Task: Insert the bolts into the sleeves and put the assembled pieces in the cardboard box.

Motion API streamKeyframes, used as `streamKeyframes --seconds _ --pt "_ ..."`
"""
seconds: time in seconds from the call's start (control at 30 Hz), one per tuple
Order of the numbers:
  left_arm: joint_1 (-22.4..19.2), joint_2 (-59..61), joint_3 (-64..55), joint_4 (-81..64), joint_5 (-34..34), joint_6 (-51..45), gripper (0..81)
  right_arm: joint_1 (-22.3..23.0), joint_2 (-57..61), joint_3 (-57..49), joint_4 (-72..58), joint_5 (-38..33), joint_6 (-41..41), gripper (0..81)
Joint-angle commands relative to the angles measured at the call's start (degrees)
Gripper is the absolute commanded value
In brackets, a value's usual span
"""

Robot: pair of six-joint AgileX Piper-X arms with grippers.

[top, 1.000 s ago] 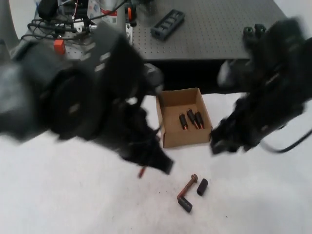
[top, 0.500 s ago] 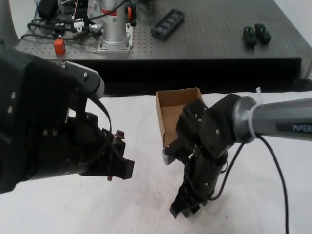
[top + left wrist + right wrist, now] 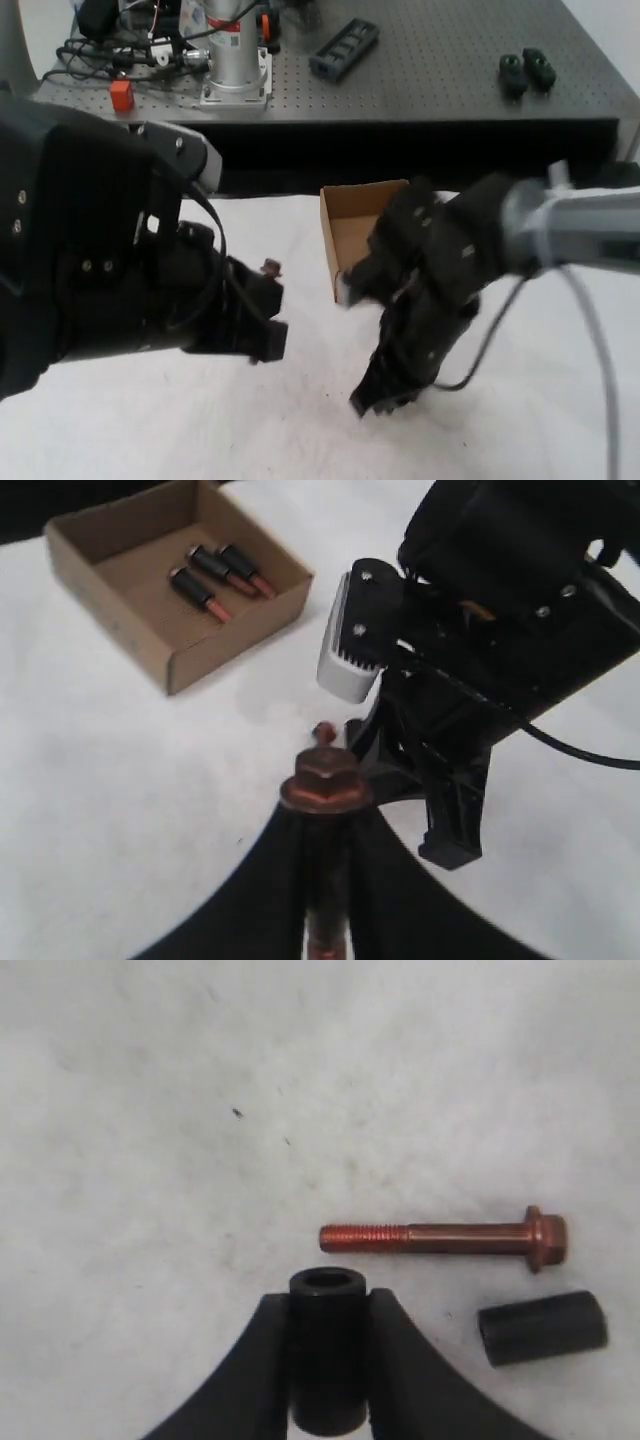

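When checking from the left wrist, find the left gripper (image 3: 325, 830) closed tight on the shank of a copper-coloured bolt (image 3: 325, 785). Note the hex flange head uppermost, standing proud of the fingertips. Locate this gripper above the white cloth (image 3: 120, 810), to the left of the cardboard box (image 3: 235, 620) and well apart from it.

Find the right gripper (image 3: 329, 1303) closed on a black sleeve (image 3: 328, 1360), with the open bore end projecting just past the fingertips. Place this gripper low over the cloth, on the near side of the box; cannot tell whether touching the cloth.

Just beyond the held sleeve, observe a loose bolt (image 3: 445, 1237) lying flat on the cloth. Observe a second sleeve (image 3: 542, 1327) on its side near the head end of that bolt, not touching it.

Inside the box, count three assembled pieces (image 3: 215, 575) lying side by side on the floor, each a black sleeve with a copper end showing.
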Motion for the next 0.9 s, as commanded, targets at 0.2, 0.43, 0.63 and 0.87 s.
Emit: streamKeyframes --seconds 0.2,0.43,0.63,0.87 --pt "0.2 1.3 5.1 -30.2 14.3 -19.3 0.7 -3.3 -32.2 18.6 -12.3 -18.5 12.9 3.9" --pt "0.2 8.2 5.2 -40.9 21.7 -29.2 0.7 3.8 -42.4 32.1 -37.6 -23.7 29.9 3.9" --pt "0.0 10.6 5.2 -43.0 24.1 -30.3 0.7 4.6 -37.3 32.4 -48.1 -23.2 32.7 3.9" --pt "0.0 10.6 5.2 -43.0 24.2 -30.3 0.7 4.6 -35.5 32.4 -56.0 -21.7 34.9 3.9"
